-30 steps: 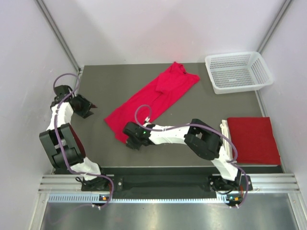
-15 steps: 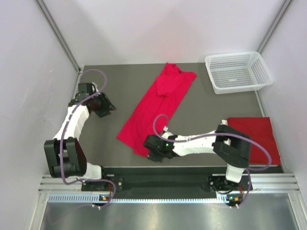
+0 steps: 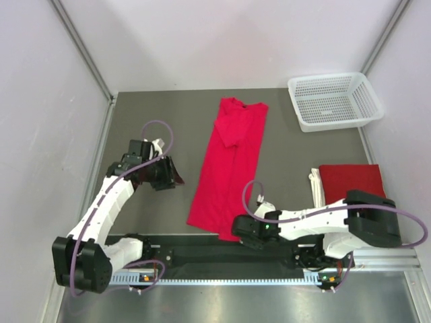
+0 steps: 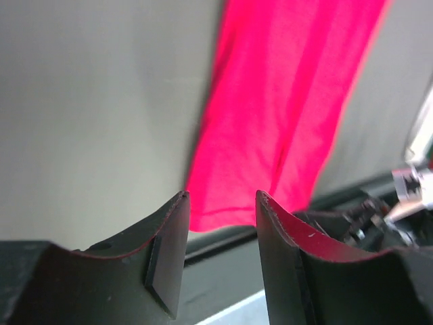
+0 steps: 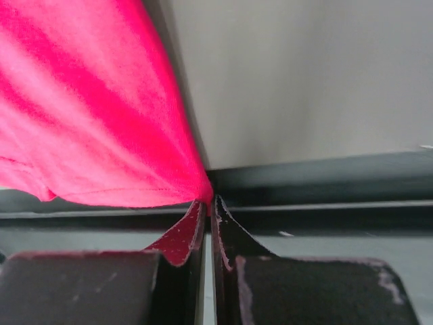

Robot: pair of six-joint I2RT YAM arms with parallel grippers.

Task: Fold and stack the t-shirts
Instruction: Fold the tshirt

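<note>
A red t-shirt (image 3: 229, 161) lies folded lengthwise in a narrow strip, running from the table's middle back to the near edge. My right gripper (image 3: 234, 232) is shut on its near right hem corner at the table's front edge; in the right wrist view the gripper (image 5: 208, 200) pinches the cloth (image 5: 88, 122) at the fingertips. Left of the strip's lower half, my left gripper (image 3: 176, 177) stands open with nothing between its fingers. Seen from the left wrist, the open gripper (image 4: 222, 196) points toward the t-shirt's near hem (image 4: 284, 101). A second red t-shirt (image 3: 353, 192) lies folded at the right.
A white mesh basket (image 3: 333, 101) stands at the back right corner. Something white (image 3: 315, 185) pokes out from under the folded t-shirt's left side. A black rail (image 3: 202, 252) runs along the table's near edge. Grey walls close in the left and right sides.
My right gripper has dragged the hem corner right and toward the near edge, swinging the t-shirt from a diagonal to nearly straight. My left arm has moved right, closer to the t-shirt.
</note>
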